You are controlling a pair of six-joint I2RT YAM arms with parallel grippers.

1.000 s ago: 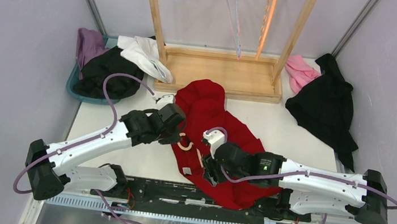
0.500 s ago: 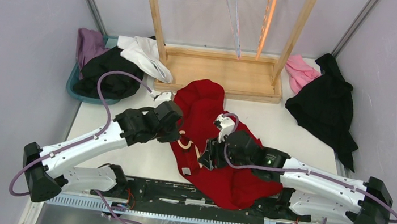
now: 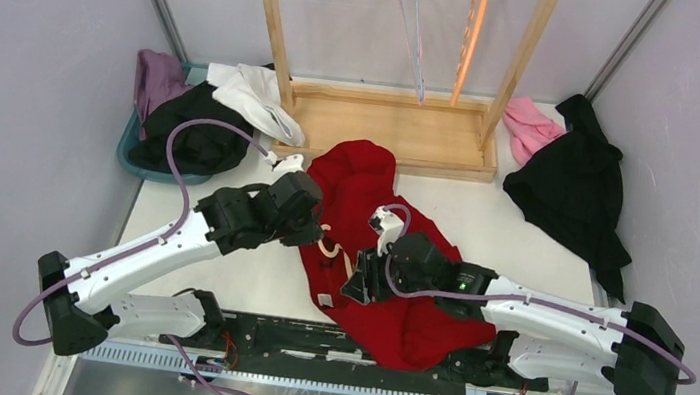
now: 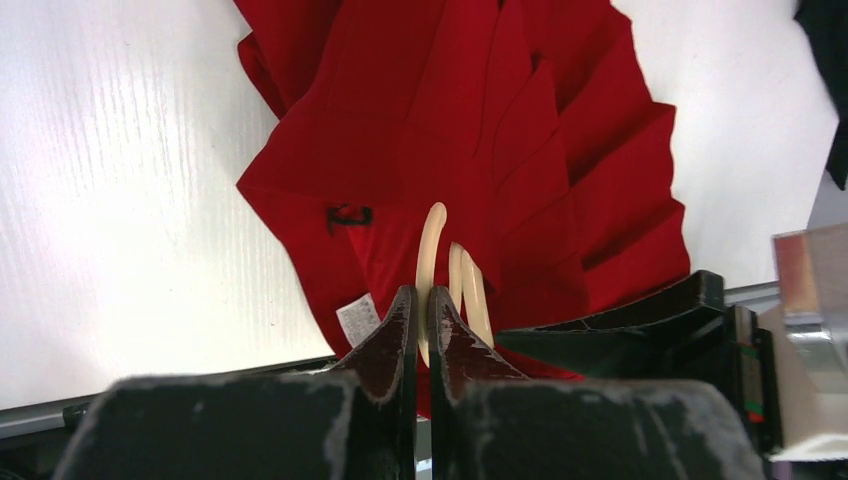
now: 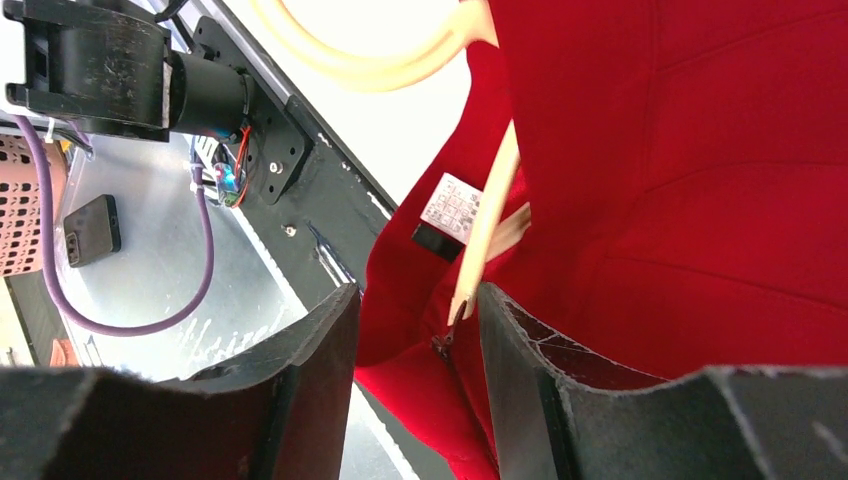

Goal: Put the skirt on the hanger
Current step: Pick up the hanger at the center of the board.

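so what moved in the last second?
The right gripper slid left and away from the near edge; its open jaws now straddle the end of the hanger at the edge of the skirt. The left gripper rose slightly. Unchanged: the left gripper stays shut on the hanger's hook, and the skirt still lies on the table.

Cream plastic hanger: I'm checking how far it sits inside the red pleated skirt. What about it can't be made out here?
- Top external: most of the cream plastic hanger is hidden under the left gripper and right gripper.
- Left wrist: its lower hook vanishes behind closed fingers; the rest is covered by the red pleated skirt.
- Right wrist: its arm's upper end runs under skirt folds.
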